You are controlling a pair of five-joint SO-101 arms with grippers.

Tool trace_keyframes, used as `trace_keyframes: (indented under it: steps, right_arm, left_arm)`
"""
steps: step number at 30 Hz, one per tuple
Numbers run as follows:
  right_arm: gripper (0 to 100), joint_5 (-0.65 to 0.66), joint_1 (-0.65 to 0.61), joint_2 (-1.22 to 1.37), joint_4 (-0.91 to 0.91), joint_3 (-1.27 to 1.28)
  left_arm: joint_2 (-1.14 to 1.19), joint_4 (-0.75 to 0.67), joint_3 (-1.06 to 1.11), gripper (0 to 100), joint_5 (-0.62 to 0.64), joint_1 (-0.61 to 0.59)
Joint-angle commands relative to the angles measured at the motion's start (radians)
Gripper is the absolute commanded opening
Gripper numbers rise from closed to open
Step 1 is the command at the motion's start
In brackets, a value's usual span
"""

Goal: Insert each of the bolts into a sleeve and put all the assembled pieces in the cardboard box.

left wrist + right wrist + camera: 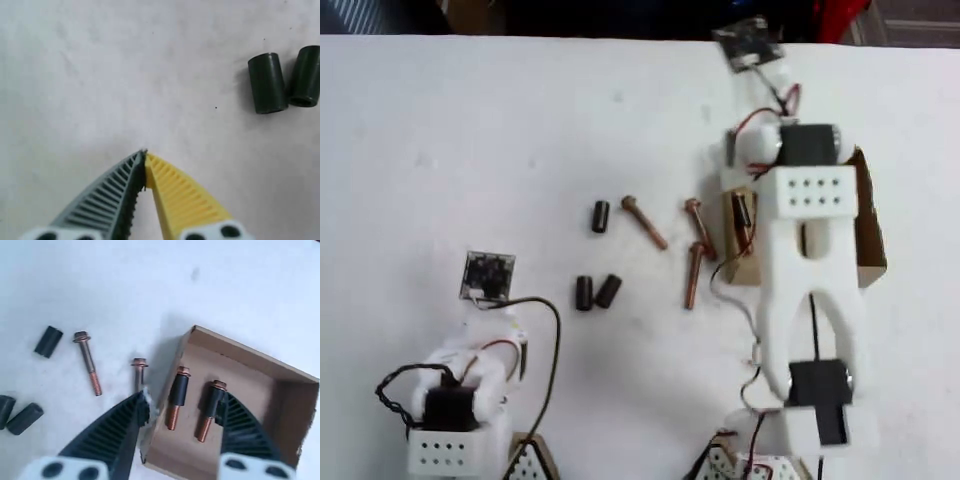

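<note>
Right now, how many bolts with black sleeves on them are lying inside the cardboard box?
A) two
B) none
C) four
A: in the right wrist view, a first sleeved bolt and a second sleeved bolt lie side by side on the floor of the cardboard box.

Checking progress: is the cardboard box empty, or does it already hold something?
Not empty: the cardboard box holds two bolts, each through a black sleeve, lying side by side.
</note>
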Motion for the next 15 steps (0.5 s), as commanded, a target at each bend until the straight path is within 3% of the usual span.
trace_keyframes:
  steps: [1,11,15]
  right_arm:
    - [19.8,0.006,-0.113,-0.151,0.096,-0.044]
    - [19.8,0.002,-0.288,-0.266,0.337,-0.038]
    - [19.8,-0.190,-0.354,-0.266,0.349,0.060]
  left_arm:
    - [-0.008,0.008,-0.002,2,-0.006,-0.004]
    - [-0.008,0.008,-0.002,2,-0.006,-0.004]
    - [-0.008,0.008,-0.002,2,-0.006,-0.004]
